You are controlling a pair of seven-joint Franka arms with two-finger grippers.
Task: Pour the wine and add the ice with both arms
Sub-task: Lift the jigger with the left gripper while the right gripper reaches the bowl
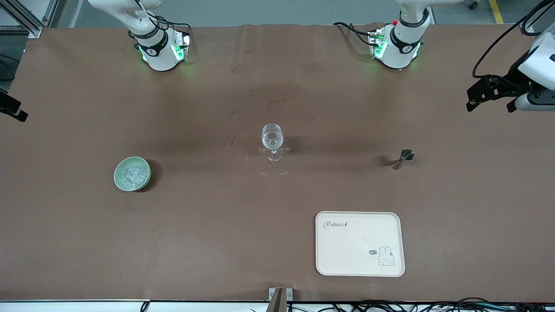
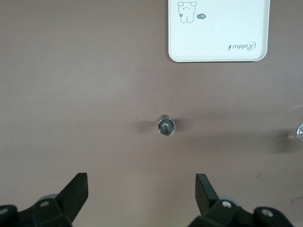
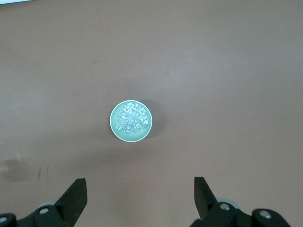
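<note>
A clear wine glass stands upright at the table's middle. A small metal jigger stands toward the left arm's end; it also shows in the left wrist view. The ice is heaped in a green bowl toward the right arm's end, and shows in the right wrist view. No wine shows. My left gripper is open and empty, high over the cloth beside the jigger. My right gripper is open and empty, high over the cloth beside the bowl. My left gripper shows in the front view.
A cream tray with a rabbit print lies nearer the front camera than the jigger; it also shows in the left wrist view. Black gear juts in at the right arm's end of the table.
</note>
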